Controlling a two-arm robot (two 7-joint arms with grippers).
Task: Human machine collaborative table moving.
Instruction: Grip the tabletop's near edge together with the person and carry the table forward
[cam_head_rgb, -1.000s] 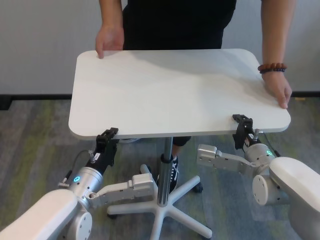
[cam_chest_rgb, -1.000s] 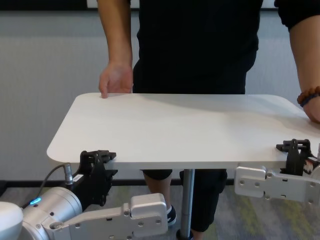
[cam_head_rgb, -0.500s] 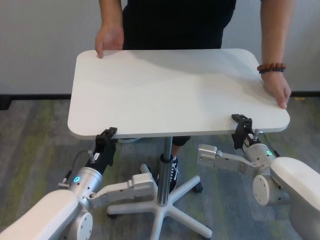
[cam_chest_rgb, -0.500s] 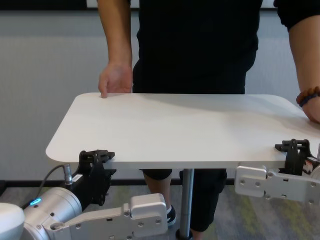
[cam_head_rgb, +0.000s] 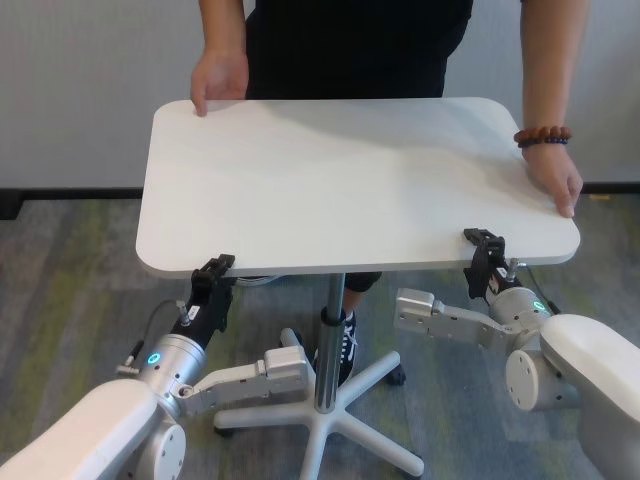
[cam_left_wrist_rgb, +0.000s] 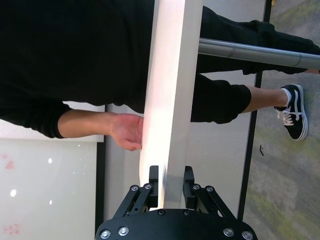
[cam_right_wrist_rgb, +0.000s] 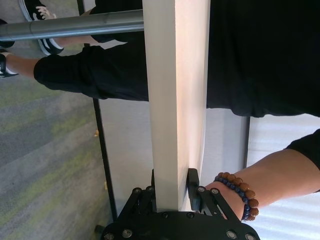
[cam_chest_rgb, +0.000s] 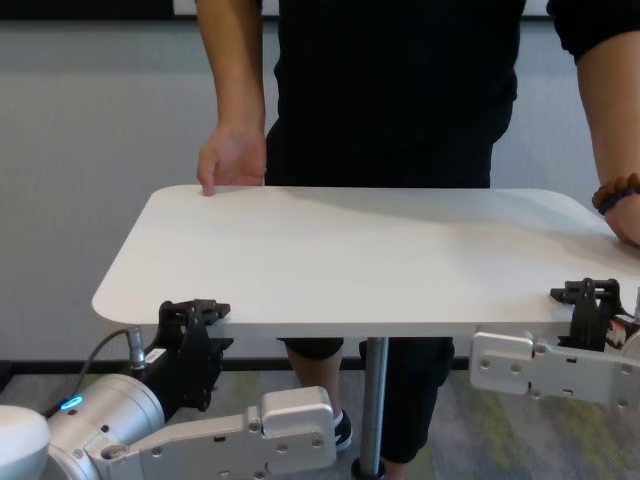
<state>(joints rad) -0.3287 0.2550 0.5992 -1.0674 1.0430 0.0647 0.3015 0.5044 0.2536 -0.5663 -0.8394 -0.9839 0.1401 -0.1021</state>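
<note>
The white table (cam_head_rgb: 350, 180) with rounded corners stands on a thin silver pole (cam_head_rgb: 330, 330). My left gripper (cam_head_rgb: 213, 270) is shut on the tabletop's near edge at its left end; the left wrist view shows its fingers (cam_left_wrist_rgb: 154, 176) clamped on the table's edge (cam_left_wrist_rgb: 167, 100). My right gripper (cam_head_rgb: 483, 245) is shut on the near edge at the right end, and its fingers (cam_right_wrist_rgb: 193, 180) clamp the board (cam_right_wrist_rgb: 175, 100). The human (cam_head_rgb: 350, 45) in black stands at the far side, one hand (cam_head_rgb: 218, 78) on the far left corner, the braceleted hand (cam_head_rgb: 555, 178) on the right edge.
The table's white star base (cam_head_rgb: 330, 415) with castors rests on grey-green carpet between my arms. The person's dark sneaker (cam_head_rgb: 348, 345) is beside the pole. A pale wall (cam_head_rgb: 90, 90) with a dark skirting runs behind the person.
The tabletop and both my grippers have shifted very slightly to the left; the grips and the person's hands stay as they were.
</note>
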